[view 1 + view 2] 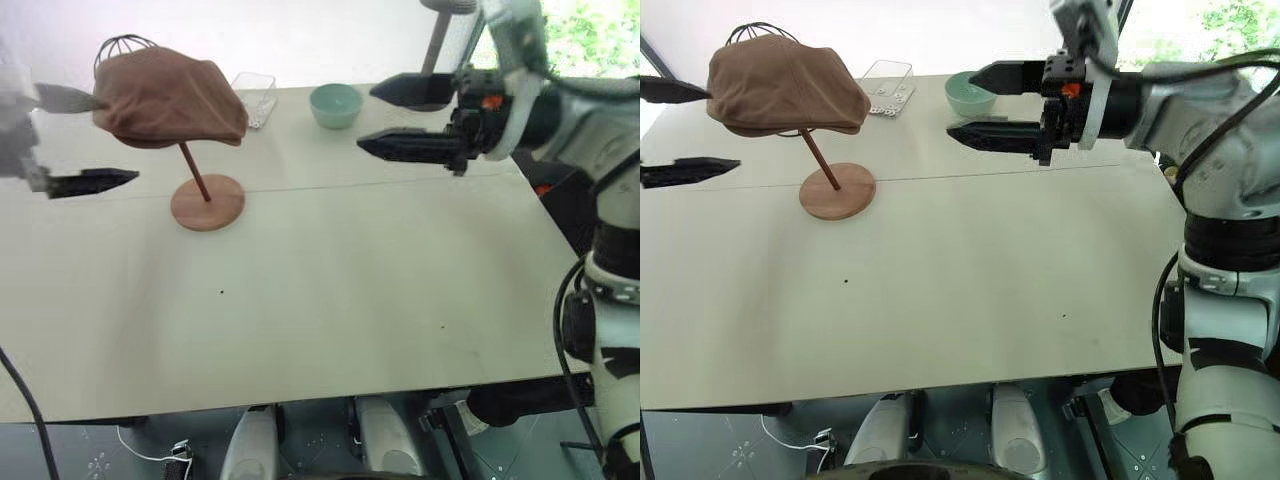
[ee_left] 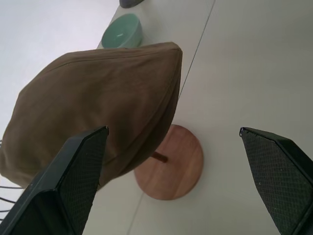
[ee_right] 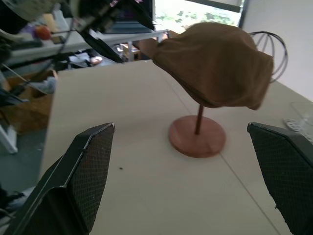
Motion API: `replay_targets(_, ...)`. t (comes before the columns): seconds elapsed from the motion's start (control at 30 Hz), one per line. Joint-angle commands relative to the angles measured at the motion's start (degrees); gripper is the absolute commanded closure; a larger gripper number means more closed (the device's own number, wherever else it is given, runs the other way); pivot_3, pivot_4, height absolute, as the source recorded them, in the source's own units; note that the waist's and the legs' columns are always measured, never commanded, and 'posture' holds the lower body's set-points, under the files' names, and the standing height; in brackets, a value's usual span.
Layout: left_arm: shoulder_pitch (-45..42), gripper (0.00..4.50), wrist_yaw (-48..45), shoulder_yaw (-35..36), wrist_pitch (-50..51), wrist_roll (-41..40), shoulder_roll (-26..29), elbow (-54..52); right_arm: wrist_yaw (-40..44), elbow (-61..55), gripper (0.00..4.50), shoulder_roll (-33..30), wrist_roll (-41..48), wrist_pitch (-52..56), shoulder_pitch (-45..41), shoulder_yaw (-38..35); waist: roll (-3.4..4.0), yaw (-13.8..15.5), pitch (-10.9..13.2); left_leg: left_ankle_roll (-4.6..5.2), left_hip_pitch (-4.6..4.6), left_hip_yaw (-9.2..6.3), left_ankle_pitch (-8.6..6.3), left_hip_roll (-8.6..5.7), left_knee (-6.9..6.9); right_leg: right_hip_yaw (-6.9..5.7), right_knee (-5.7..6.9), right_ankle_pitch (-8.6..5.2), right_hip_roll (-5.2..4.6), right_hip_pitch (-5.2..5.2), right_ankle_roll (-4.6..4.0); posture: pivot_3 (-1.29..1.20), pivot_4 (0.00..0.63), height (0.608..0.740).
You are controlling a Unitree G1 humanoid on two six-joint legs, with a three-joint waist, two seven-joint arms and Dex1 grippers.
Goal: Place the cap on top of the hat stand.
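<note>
The brown cap [image 1: 170, 95] rests domed on top of the hat stand, covering its top. Below it show the thin slanted rod [image 1: 193, 172] and the round wooden base [image 1: 207, 203]. My left gripper [image 1: 118, 138] is open at the cap's left edge, one finger level with the cap's side and the other lower, near the rod. I cannot tell whether the upper finger touches the fabric. My right gripper [image 1: 366, 118] hangs open and empty well to the right of the stand, pointing left toward it. In the left wrist view the cap [image 2: 98, 107] hangs over the base [image 2: 171, 164].
A teal bowl [image 1: 335, 104] and a clear plastic container [image 1: 255, 95] stand at the back of the pale table [image 1: 350, 300]. A black wire stand [image 1: 125, 45] rises behind the cap. A grey pedestal stand [image 1: 440, 40] is at the back right.
</note>
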Motion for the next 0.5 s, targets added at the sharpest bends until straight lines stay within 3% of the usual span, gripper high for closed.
replay_targets(0.03, -5.32, 0.00, 0.70, -4.31, -6.10, 6.26, -2.35, 0.41, -2.76, 0.47, 0.05, -0.25, 7.05, 7.99, -3.46, -5.18, -0.03, 0.05, -0.02, 0.00, -0.03, 0.01, 0.00, 0.00, 0.01, 0.01, -0.02, 0.00, 0.00, 0.00, 0.00, 0.00, 0.150, 0.740)
replay_targets(0.23, -8.58, 0.00, 4.86, -8.66, -12.13, 14.23, -9.32, 0.62, -6.82, -1.90, 0.05, -0.05, 7.99, 8.79, -0.93, -5.91, -0.03, 0.12, -0.02, 0.02, -0.06, 0.04, 0.00, -0.01, 0.06, 0.03, -0.03, 0.10, 0.00, 0.00, 0.19, 0.00, 0.150, 0.740)
replay_targets(0.5, -6.93, 0.00, 12.36, -10.20, -13.21, 23.94, -12.85, -3.78, -9.60, -3.08, 0.05, -0.22, 8.81, 8.25, 0.57, -5.87, -0.02, 0.00, -0.01, 0.10, -0.06, 0.03, -0.05, 0.00, 0.06, 0.04, 0.01, 0.14, 0.03, -0.03, 0.30, 0.00, 0.150, 0.740)
